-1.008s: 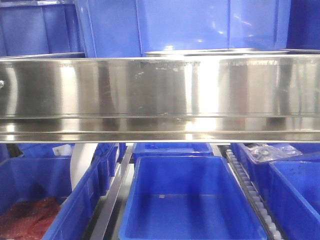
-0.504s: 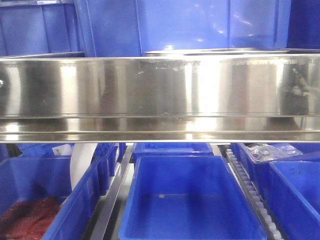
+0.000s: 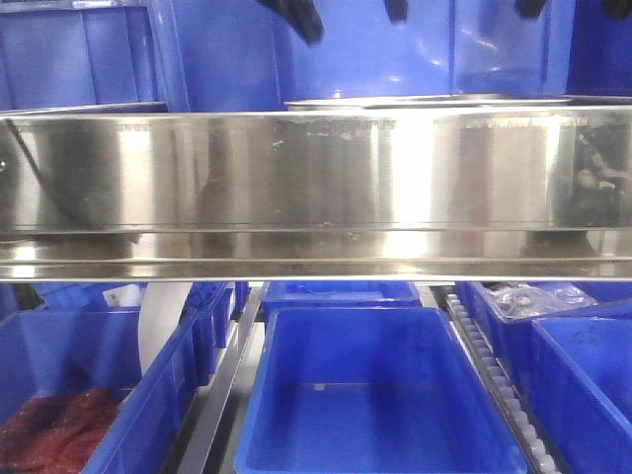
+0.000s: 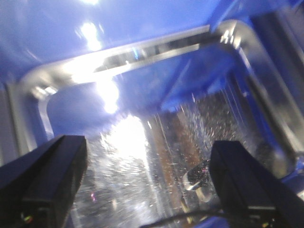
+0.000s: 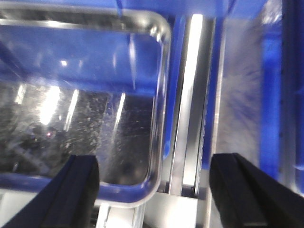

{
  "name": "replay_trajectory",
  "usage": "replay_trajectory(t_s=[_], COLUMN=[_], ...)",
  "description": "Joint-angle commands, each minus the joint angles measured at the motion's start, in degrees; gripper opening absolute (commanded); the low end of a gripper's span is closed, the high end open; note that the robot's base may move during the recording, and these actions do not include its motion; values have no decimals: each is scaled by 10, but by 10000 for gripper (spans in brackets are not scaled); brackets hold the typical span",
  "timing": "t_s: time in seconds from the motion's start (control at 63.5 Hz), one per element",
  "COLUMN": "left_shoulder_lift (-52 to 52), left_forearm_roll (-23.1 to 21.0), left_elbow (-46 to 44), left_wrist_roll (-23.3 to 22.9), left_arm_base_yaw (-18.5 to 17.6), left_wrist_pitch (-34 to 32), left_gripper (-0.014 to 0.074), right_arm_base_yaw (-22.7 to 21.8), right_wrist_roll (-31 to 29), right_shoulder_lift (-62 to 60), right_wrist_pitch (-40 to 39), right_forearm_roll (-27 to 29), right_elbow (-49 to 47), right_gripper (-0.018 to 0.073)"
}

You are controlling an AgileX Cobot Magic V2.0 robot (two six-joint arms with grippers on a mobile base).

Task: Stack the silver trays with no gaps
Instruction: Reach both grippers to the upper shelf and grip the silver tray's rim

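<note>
A silver tray [image 4: 142, 156] with a scuffed, glaring bottom fills the left wrist view, its far rim curving across the top. My left gripper [image 4: 149, 190] hangs open above it with nothing between its fingers. In the right wrist view a silver tray [image 5: 85, 118] lies at the left, its right rim running down to the near corner. My right gripper [image 5: 156, 194] is open and straddles that near right corner, well above it. In the front view only a thin tray rim [image 3: 425, 100] shows above the steel rail, and dark fingertips [image 3: 299, 20] poke in at the top edge.
A long shiny steel shelf rail [image 3: 316, 188] spans the front view. Blue bins [image 3: 380, 395] stand below it, one at the left holding red material [image 3: 54, 430]. More blue bins stand behind the tray. A steel divider strip [image 5: 190, 95] runs right of the tray.
Dark fingertips have come down into the top of the front view, where none showed before. The tray rim and the bins have not moved.
</note>
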Motion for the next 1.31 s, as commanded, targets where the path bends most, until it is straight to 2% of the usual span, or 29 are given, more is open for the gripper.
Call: replay_trajectory(t_s=[0.0,0.094,0.189,0.362,0.457,0.63,0.724,1.291], left_shoulder_lift=[-69,-90,-122,-147,-141,-122,-110,-56], left_forearm_roll=[8,15,53,53,49,51,50,50], left_elbow=[-15,15,81,165,169,169,169,171], left_wrist_roll=[13,19,19,8,-15,-19,-43,-48], left_arm_base_yaw=[0,1,1,7,13,22,27,31], left_wrist_pitch=[30,30,30,30,30,30,30,26], left_gripper=[435,434,435,435,435,435,435,435], right_arm_base_yaw=[0,0,0,0,0,0,0,0], right_wrist_roll=[-1,0,0,0,0,0,0,0], right_shoulder_lift=[-29,-26,-18,-4,6,26,37,93], right_wrist_pitch=[-39,-43,-46,-64,-65,-74,-81,-99], right_forearm_roll=[-1,4,16,23,23,23,23,23], right_elbow=[-21,-21,-21,-21,-21,-21,-21,-21], right_gripper=[578,578,578,578,578,578,578,578])
